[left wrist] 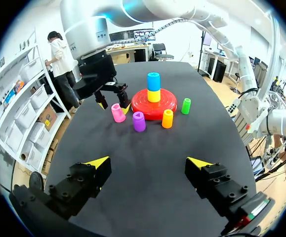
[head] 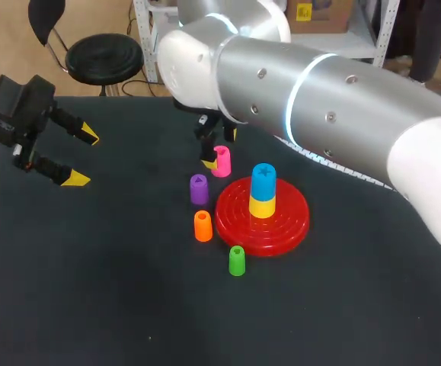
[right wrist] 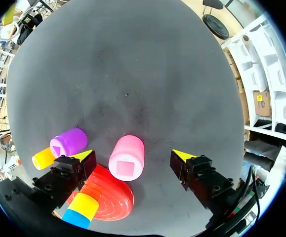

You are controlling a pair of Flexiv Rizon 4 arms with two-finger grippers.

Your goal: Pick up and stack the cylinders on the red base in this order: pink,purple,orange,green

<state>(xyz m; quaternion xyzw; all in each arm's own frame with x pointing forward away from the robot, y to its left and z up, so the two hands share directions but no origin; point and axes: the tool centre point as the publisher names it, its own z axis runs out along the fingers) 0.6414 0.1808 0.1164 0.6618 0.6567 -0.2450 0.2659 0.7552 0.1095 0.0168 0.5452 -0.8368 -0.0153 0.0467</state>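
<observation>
Right wrist view: the pink cylinder [right wrist: 127, 157] is seen end-on between the fingers of the right gripper [right wrist: 133, 157]. The fingers are spread wide, a gap is left at each side, and nothing is gripped. The gripper is judged to be set straight above the cylinder so that it can be closed on the two sides.

The cylinder is stood on end on the dark surface [head: 91, 290], just beyond the far left rim of the red base [head: 292, 221]. Its long axis is roughly vertical, and its square-holed end is turned up toward the wrist.

Blue [head: 263, 181] and yellow [head: 262, 206] cylinders are already stacked upright at the middle of the base. The pink one is probably meant to go on top of them.

The purple cylinder [head: 198, 189], the orange cylinder [head: 202, 226] and the green cylinder [head: 237, 261] are stood upright around the base's left and near sides. The pick-up order is followed from far to near.

The left gripper [left wrist: 148, 162] is held well to the left, away from the pieces. Its fingers are wide apart and empty, apparently parked clear of the right arm's work.
</observation>
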